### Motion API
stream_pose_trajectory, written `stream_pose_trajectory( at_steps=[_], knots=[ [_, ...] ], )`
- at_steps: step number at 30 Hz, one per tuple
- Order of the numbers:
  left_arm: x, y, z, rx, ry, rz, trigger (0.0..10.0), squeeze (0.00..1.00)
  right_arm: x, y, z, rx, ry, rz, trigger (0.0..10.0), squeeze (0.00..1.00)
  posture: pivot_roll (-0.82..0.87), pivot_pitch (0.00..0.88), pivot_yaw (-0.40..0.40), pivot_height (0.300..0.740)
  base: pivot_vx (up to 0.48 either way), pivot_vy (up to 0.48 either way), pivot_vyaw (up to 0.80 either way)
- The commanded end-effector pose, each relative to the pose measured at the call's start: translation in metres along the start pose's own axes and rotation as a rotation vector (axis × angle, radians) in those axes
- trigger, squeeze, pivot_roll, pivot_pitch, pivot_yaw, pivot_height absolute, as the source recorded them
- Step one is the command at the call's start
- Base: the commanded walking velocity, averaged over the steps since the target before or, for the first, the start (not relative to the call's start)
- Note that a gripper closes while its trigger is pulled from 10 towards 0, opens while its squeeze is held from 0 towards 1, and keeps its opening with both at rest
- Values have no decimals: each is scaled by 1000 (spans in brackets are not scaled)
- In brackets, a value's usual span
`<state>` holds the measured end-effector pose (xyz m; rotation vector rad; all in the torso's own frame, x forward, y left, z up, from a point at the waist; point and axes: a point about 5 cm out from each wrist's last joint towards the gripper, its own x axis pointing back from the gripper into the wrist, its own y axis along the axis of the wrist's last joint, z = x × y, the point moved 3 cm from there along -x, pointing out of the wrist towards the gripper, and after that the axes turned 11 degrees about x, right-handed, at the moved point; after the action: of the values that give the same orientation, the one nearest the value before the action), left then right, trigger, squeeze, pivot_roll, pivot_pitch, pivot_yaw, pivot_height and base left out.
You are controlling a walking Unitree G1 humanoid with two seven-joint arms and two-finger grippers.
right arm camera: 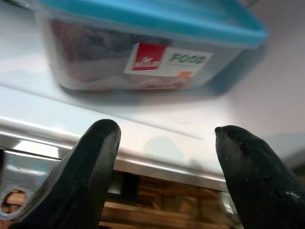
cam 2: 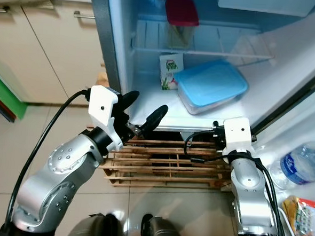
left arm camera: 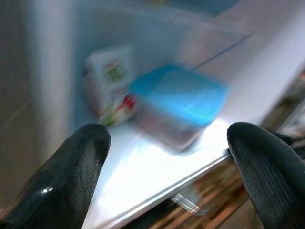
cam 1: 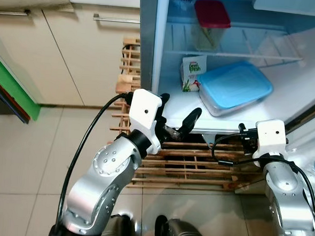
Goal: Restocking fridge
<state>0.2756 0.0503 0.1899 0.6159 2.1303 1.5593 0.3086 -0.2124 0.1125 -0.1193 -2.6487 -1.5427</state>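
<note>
The fridge stands open before me. On its lower shelf (cam 1: 213, 122) lie a clear box with a blue lid (cam 1: 235, 86) and, beside it, a white carton with green print (cam 1: 193, 72). A red-lidded container (cam 1: 210, 24) stands on the wire shelf above. My left gripper (cam 1: 180, 105) hovers open just in front of the shelf's front edge, left of the blue-lidded box, holding nothing. My right gripper (right arm camera: 167, 132) is open too, low at the shelf's edge, facing the blue-lidded box (right arm camera: 143, 52) at close range with nothing between its fingers.
A wooden slatted pallet (cam 1: 197, 164) lies on the floor under the fridge. Beige cabinets (cam 1: 86, 55) stand to the left. The open door on the right holds a water bottle (cam 2: 300, 164) and a snack packet (cam 2: 301, 212). Tiled floor lies below.
</note>
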Motion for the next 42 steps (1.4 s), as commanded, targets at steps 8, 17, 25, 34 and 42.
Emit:
stream_pose_trajectory(
  at_steps=[8, 17, 25, 34, 42],
  knots=[
    [6, 1, -4, -31, -20, 14, 10000, 0, -13, -15, 4, -57, 1, 88, 10000, 0, -133, 313, -29, 740, 0, 0, 0],
    [27, -1, 5, -47, 45, 59, 10000, 0, -45, 16, -12, 35, -119, -3, 10000, 0, -51, 360, -19, 740, 0, 0, 0],
    [36, -5, -1, -17, 61, 85, 10000, 0, -68, 38, -7, 9, -106, -60, 10000, 0, -41, 393, -25, 740, 0, 0, 0],
    [43, -4, -2, 9, 95, 88, 10000, 0, -77, 54, -1, -6, -88, -115, 10000, 0, -28, 411, -46, 740, 0, 0, 0],
    [41, -4, -4, 18, 91, 89, 10000, 0, -77, 92, 12, 67, -61, -301, 10000, 0, -37, 395, -52, 740, 0, 0, 0]
  ],
)
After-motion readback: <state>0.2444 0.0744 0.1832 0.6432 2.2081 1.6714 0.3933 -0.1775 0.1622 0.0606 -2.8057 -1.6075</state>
